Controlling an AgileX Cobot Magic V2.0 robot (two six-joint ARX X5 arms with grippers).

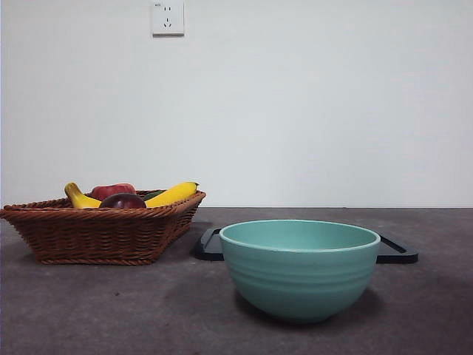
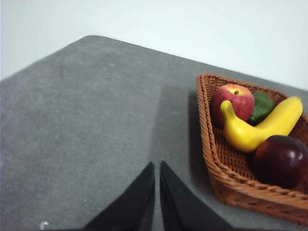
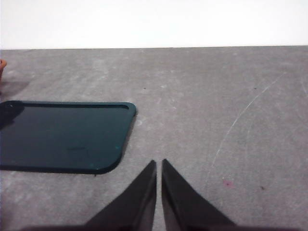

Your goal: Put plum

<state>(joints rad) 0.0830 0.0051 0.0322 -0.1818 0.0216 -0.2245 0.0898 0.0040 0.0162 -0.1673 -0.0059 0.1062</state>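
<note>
The plum [image 1: 123,201] [image 2: 280,160], dark maroon and glossy, lies in the wicker basket [image 1: 96,233] [image 2: 211,161] at the left of the table, beside a yellow banana [image 2: 262,126] and a red apple [image 2: 234,101]. A teal bowl [image 1: 299,268] stands in front, near the middle. My left gripper [image 2: 157,166] hovers over bare table beside the basket, jaws shut and empty. Over the table next to a dark tray [image 3: 57,137], my right gripper [image 3: 159,163] is shut and empty too. Neither gripper shows in the front view.
The dark tray [image 1: 395,251] lies flat behind the bowl. A green item [image 2: 262,106] sits among the fruit in the basket. A white wall with a socket [image 1: 168,18] backs the table.
</note>
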